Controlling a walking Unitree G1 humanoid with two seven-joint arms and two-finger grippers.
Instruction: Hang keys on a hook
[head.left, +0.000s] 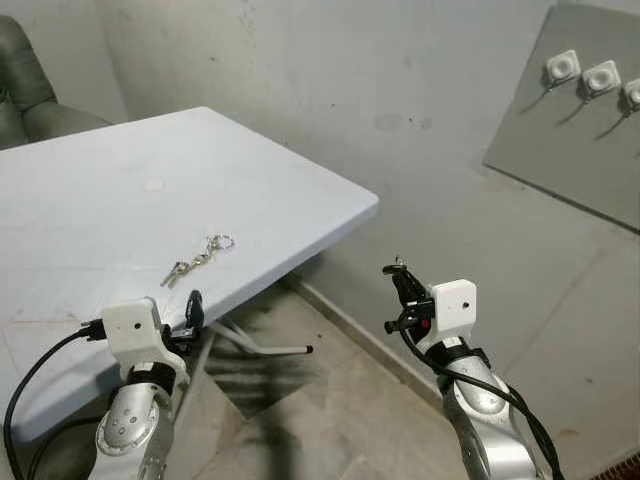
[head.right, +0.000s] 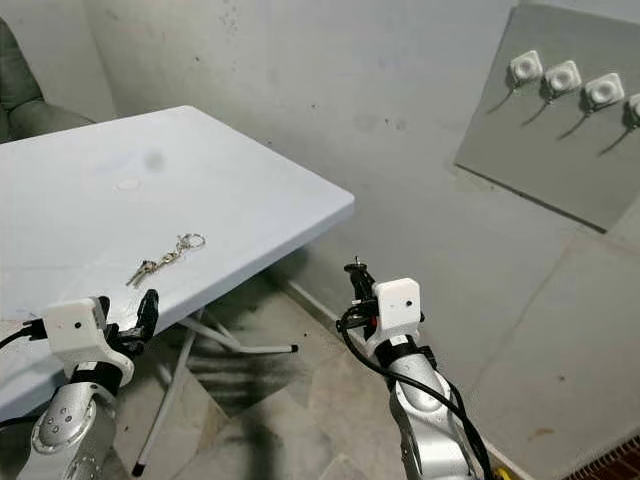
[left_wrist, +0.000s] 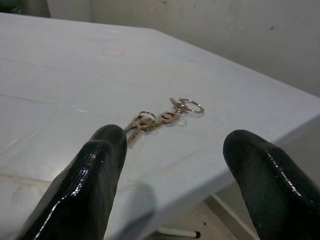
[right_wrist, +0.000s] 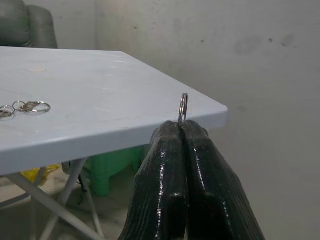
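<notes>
A bunch of keys (head.left: 198, 259) on a short chain lies on the white table (head.left: 90, 190), near its front edge. My left gripper (head.left: 192, 308) hovers open just short of that edge, and the keys (left_wrist: 160, 117) lie ahead of its fingers (left_wrist: 107, 145). My right gripper (head.left: 400, 275) is raised beside the table's corner, away from the wall. It is shut on a thin metal key ring (right_wrist: 183, 107) that sticks up from its fingertips. Several white hooks (head.right: 562, 76) sit on a grey board (head.right: 560, 160) on the wall at the upper right.
A green armchair (head.left: 22, 85) stands behind the table at the far left. The table's folding metal legs (head.left: 262, 347) stand on the tiled floor below its edge. A green stool (right_wrist: 112, 167) sits under the table. The concrete wall (head.left: 420, 120) runs behind.
</notes>
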